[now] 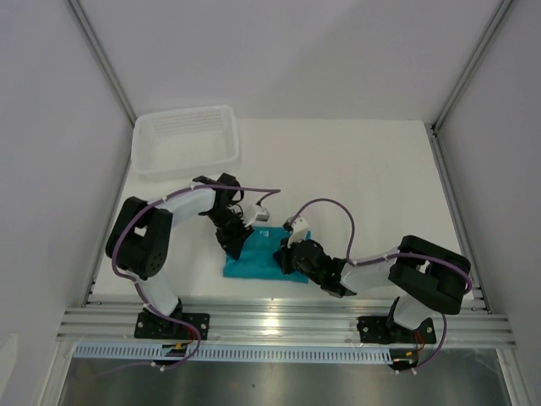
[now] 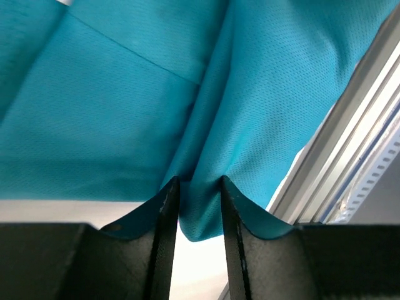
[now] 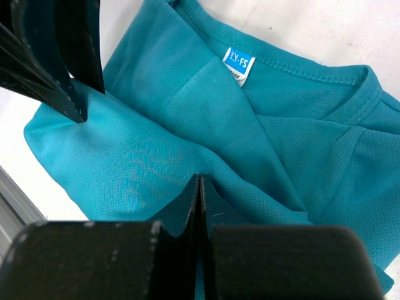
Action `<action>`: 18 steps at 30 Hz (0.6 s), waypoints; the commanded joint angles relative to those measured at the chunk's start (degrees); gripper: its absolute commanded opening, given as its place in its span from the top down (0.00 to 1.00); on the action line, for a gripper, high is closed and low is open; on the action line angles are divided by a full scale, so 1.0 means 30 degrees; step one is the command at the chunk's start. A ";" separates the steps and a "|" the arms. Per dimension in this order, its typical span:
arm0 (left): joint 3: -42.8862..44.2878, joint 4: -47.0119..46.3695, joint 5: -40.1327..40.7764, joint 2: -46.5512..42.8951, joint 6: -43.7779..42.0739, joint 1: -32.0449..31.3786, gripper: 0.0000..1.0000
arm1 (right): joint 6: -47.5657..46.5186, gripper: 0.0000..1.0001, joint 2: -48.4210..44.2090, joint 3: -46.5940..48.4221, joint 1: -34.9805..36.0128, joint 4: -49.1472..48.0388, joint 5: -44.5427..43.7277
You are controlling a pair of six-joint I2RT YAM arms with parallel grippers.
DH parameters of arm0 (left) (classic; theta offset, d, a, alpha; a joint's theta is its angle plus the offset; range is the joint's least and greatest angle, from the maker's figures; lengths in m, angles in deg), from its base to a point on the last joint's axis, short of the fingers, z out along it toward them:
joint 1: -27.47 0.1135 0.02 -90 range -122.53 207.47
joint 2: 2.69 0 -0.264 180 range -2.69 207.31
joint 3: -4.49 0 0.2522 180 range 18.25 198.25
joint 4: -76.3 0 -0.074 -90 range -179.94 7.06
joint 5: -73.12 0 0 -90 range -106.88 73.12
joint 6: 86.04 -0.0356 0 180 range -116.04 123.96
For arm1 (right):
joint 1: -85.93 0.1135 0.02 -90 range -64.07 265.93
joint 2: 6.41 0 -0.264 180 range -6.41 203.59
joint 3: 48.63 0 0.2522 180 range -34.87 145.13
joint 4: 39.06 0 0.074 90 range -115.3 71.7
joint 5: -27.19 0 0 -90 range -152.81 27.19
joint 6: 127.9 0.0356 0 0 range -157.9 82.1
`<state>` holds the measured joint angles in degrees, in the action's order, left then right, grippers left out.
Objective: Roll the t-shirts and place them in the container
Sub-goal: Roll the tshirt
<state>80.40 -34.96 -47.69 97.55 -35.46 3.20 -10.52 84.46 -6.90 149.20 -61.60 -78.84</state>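
The teal t-shirt lies folded into a small bundle on the white table near the front edge, between my two grippers. My left gripper is at its left end, and in the left wrist view the left gripper stands open with a loose fold of the t-shirt hanging between the fingertips. My right gripper is at the bundle's right end. In the right wrist view the right gripper is shut, pinching a ridge of the t-shirt. The white neck label shows at the collar.
A white plastic tray stands at the back left of the table. The aluminium rail runs along the near edge, close to the bundle, and shows as the rail beside the cloth. The left gripper's fingers stand at the upper left in the right wrist view.
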 commanded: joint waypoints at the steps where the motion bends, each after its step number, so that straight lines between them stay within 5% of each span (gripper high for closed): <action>1: 0.0874 -0.0806 0.0366 -0.1363 0.0804 0.0326 0.64 | 0.0689 1.00 0.0238 0.0024 -0.0082 -0.0529 -0.0515; 10: 0.0848 -0.2476 0.0221 -0.4961 0.3118 0.1147 0.59 | 0.1245 1.00 0.0413 0.0112 -0.0082 -0.0236 -0.1247; 14: -0.1407 -0.3473 0.0336 -0.6842 0.2978 0.0126 0.76 | 0.1362 1.00 0.0385 0.0083 -0.0053 -0.0207 -0.1364; 18: -0.2640 -0.2714 0.1246 -0.5442 0.1919 -0.1985 0.94 | 0.1246 1.00 0.0354 -0.0005 -0.0024 -0.0177 -0.1540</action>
<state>75.15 -44.18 -45.43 77.80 -28.09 0.34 -7.42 85.08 -6.90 149.17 -61.60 -80.57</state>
